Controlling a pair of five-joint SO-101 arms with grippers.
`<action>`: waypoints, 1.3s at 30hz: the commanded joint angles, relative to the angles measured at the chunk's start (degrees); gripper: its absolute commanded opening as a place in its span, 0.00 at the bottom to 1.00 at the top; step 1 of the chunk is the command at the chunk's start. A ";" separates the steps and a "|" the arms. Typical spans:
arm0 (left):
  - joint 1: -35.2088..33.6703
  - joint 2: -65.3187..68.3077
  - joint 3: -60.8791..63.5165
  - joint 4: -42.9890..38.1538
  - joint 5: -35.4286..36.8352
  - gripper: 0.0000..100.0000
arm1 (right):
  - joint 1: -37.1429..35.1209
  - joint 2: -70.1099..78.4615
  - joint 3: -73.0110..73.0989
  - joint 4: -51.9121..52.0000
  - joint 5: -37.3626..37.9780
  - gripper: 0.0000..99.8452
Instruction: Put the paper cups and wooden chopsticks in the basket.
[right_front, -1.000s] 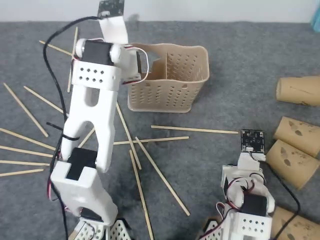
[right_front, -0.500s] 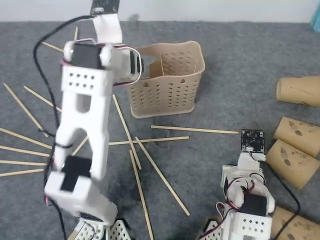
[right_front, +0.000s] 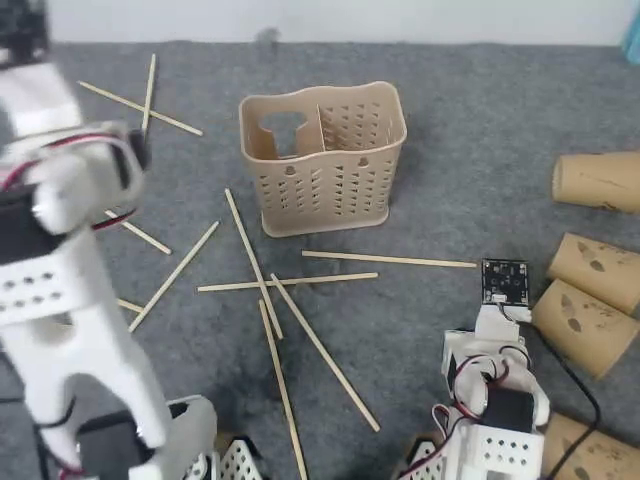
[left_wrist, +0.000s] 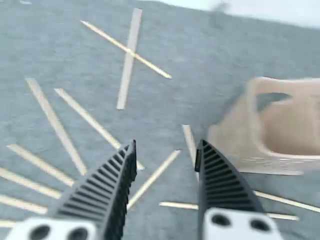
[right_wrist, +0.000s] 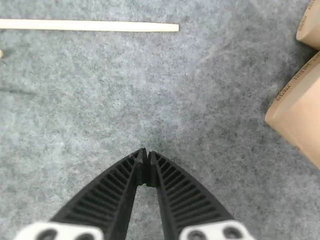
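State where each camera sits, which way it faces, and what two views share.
High view: fixed overhead, looking down on basket, chopsticks, paper cups; left arm and right arm show.
Left wrist view: on the left arm, facing past its open left gripper toward chopsticks and basket.
Right wrist view: on the right arm, looking down past the shut right gripper at grey carpet.
Shared: the basket, in high and left wrist views.

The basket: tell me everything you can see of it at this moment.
The basket is tan, plastic-looking and roughly rectangular with rounded corners. Its walls carry rows of small holes, one long wall has a handle cutout, and a divider splits it into two compartments. It stands upright on the grey carpet, open side up, with nothing visible inside. The nearest chopstick lies close to one corner, apparently not touching.
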 joint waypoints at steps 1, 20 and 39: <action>-5.80 -2.46 2.33 -0.26 -2.90 0.18 | 0.75 -0.57 1.05 0.40 0.70 0.01; -9.93 28.57 13.14 -25.76 -3.60 0.18 | 0.75 -0.57 1.05 0.40 0.70 0.01; -6.59 1.67 47.87 -29.54 -6.86 0.18 | 11.03 -0.66 -25.41 2.33 18.29 0.01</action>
